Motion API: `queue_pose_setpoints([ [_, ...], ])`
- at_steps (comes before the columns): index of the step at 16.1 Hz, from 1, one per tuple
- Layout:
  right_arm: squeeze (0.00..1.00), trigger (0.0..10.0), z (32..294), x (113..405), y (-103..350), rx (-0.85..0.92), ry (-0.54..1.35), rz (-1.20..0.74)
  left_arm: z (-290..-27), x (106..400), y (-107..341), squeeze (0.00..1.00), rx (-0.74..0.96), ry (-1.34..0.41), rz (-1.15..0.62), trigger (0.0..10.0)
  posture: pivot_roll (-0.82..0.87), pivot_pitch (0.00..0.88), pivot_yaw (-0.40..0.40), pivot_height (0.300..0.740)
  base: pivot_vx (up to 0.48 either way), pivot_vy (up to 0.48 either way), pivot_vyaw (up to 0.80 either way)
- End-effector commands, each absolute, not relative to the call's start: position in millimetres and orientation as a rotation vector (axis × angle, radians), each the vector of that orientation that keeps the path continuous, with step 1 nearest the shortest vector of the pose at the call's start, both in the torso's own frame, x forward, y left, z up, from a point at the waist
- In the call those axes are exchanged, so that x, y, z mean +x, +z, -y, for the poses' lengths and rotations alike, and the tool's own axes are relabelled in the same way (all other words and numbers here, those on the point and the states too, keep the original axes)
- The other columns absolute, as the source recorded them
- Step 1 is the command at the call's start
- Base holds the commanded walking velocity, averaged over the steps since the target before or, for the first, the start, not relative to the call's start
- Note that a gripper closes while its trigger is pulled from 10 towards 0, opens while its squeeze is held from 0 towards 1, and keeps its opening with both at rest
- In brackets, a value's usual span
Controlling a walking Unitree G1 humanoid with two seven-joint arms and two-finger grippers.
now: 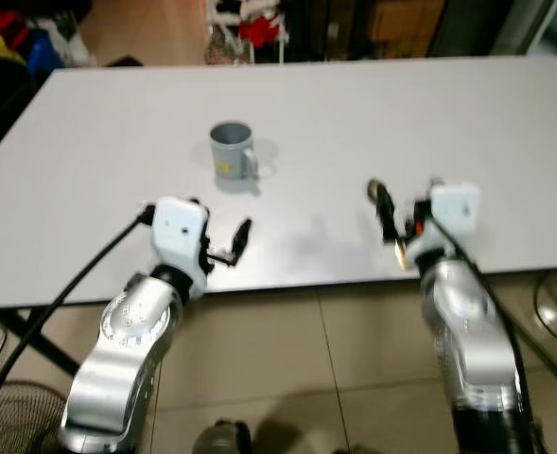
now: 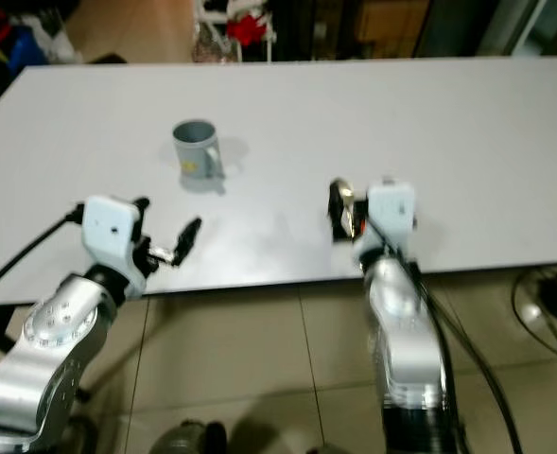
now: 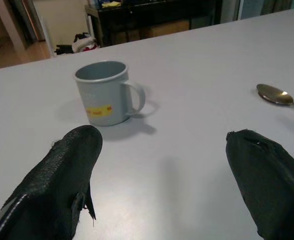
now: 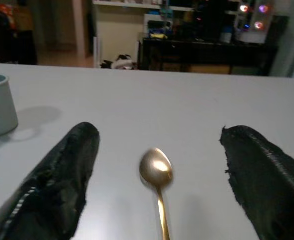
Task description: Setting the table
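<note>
A grey metal mug (image 1: pixel 231 151) with a yellow label stands upright on the white table (image 1: pixel 401 104), left of centre. A gold spoon (image 1: pixel 377 192) lies flat on the table near the front edge, to the right of the mug. My right gripper (image 1: pixel 391 222) is open and raised over the table, and its two fingers are higher than the spoon (image 4: pixel 156 170) without touching it. My left gripper (image 1: pixel 226 238) is open at the table's front edge, a short way in front of the mug (image 3: pixel 104 92), with nothing between its fingers (image 3: pixel 62 175).
The table's front edge runs just beneath both wrists, with tiled floor (image 1: pixel 335 350) below it. A wire fan guard (image 1: pixel 4 416) sits on the floor at lower left. Dark furniture and red and white clutter (image 1: pixel 254 24) stand beyond the far edge.
</note>
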State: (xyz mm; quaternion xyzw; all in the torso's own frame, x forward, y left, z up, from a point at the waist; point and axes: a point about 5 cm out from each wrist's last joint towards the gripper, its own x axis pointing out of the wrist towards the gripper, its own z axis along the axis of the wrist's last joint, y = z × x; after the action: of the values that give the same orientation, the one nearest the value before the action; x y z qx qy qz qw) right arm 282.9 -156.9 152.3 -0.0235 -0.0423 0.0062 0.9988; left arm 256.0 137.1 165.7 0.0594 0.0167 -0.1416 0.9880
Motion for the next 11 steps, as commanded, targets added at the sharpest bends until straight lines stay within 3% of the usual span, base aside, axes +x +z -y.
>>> queue_pose_setpoints([
  [1, 0.42, 10.0, 155.4, 277.0, 161.2, -0.033, 0.003, 0.111, -140.7, 255.1, 166.2, 0.0, 0.119, -0.252, -0.027, 10.0, 0.06, 0.052, 0.039, 0.74, 0.0, 0.0, 0.0],
  [2, 0.42, 10.0, 150.7, 255.4, 161.8, 0.063, 0.048, 0.114, -139.0, 253.2, 165.4, 0.0, 0.109, -0.243, -0.024, 10.0, 0.06, 0.053, 0.037, 0.74, 0.0, 0.0, 0.0],
  [5, 0.47, 10.0, 146.1, 236.5, 161.3, 0.03, 0.104, 0.072, -139.5, 249.5, 162.8, 0.0, 0.082, -0.23, -0.032, 10.0, 0.05, 0.054, 0.03, 0.74, 0.0, 0.0, 0.0],
  [6, 0.55, 10.0, 144.5, 233.5, 160.4, 0.023, 0.116, 0.054, -140.2, 248.1, 162.6, 0.0, 0.1, -0.24, -0.029, 10.0, 0.05, 0.054, 0.03, 0.74, 0.0, 0.0, 0.8],
  [9, 0.55, 10.0, 141.8, 229.9, 159.9, 0.058, 0.131, 0.039, -140.0, 245.5, 162.4, 0.0, 0.096, -0.26, -0.023, 10.0, 0.05, 0.053, 0.027, 0.74, 0.0, 0.0, 0.8],
  [11, 0.53, 10.0, 143.0, 228.9, 157.2, 0.083, 0.118, 0.02, -140.5, 244.8, 161.9, 0.0, 0.103, -0.261, -0.022, 10.0, 0.05, 0.053, 0.027, 0.74, 0.0, 0.0, 0.0],
])
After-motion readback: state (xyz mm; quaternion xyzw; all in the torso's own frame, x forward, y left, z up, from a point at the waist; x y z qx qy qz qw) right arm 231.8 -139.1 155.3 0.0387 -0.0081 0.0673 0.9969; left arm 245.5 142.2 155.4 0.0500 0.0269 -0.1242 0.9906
